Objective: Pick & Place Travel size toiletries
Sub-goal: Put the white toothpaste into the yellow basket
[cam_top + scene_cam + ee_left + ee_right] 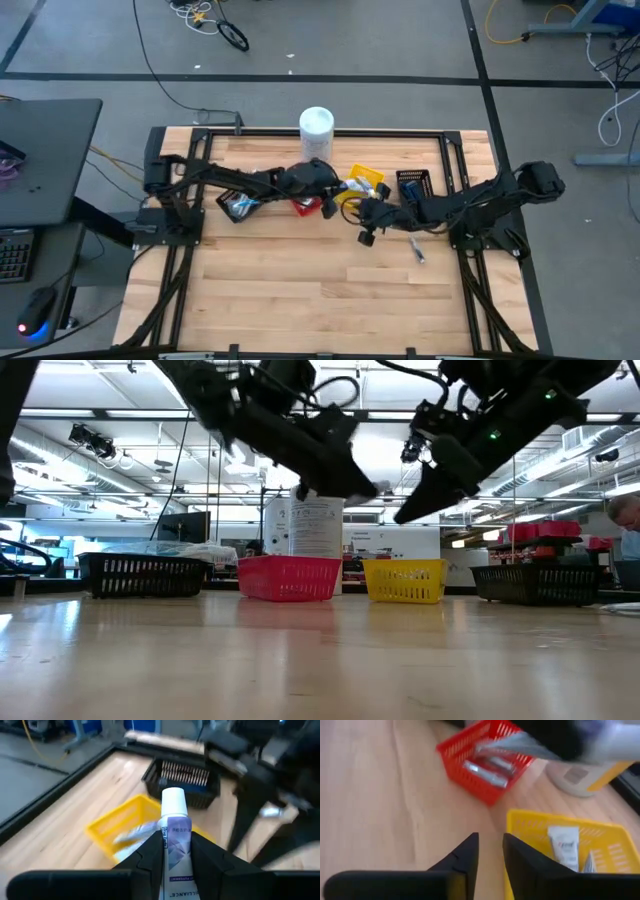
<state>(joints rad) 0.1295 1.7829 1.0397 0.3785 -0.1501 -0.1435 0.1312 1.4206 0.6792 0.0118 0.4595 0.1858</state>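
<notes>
A small white toothpaste tube [175, 815] with a purple label and a white cap sits in my left gripper [176, 845], which hangs above the table between the red bin [303, 207] and the yellow bin [365, 180]. In the left wrist view the cap points toward the black bin. My right gripper [490, 851] is open with nothing between its fingers. It hovers over bare table near the yellow bin [570, 840], where white tubes [562, 845] lie. Silvery tubes [487, 770] lie in the red bin [480, 755]. My left gripper pinches the tube's body [177, 837] between its two fingers, one on each flat side, below the cap. The fingers lie along the tube, slanting down toward the table's right. The tube is lifted clear of the table, its cap end sticking out past the fingertips.
A tall white canister [316, 122] stands at the far edge. Black bins sit at the left [238, 207] and the right [413, 185] of the row. One small pale item [418, 250] lies on the table near the right arm. The near half of the wooden table [300, 300] is bare.
</notes>
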